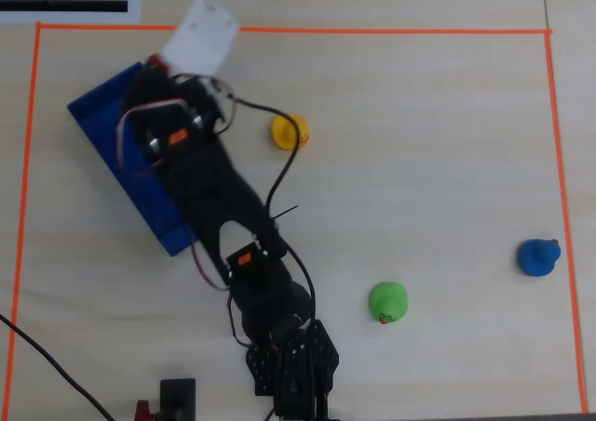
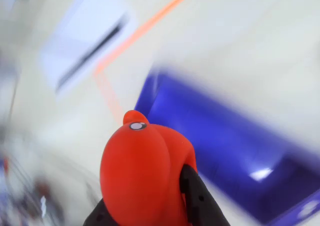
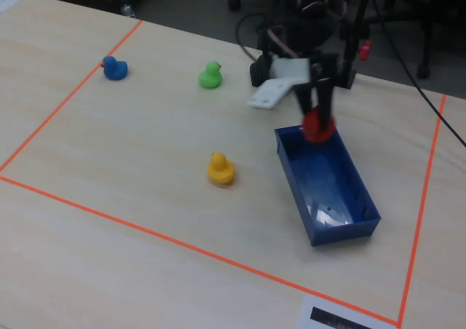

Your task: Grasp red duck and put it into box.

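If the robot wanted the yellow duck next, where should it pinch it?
Probably from straight above, pinching the round body of the yellow duck across its two sides, below the small head. It sits upright with bare table all round, so nothing blocks the way down. First the hand must drop the red duck.

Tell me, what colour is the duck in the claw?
Red duck, clearest in the wrist view.

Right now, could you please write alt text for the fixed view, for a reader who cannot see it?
The gripper holds the red duck above the end of the blue box farthest from the arm's base. A yellow duck, green duck and blue duck sit on the orange-taped table.
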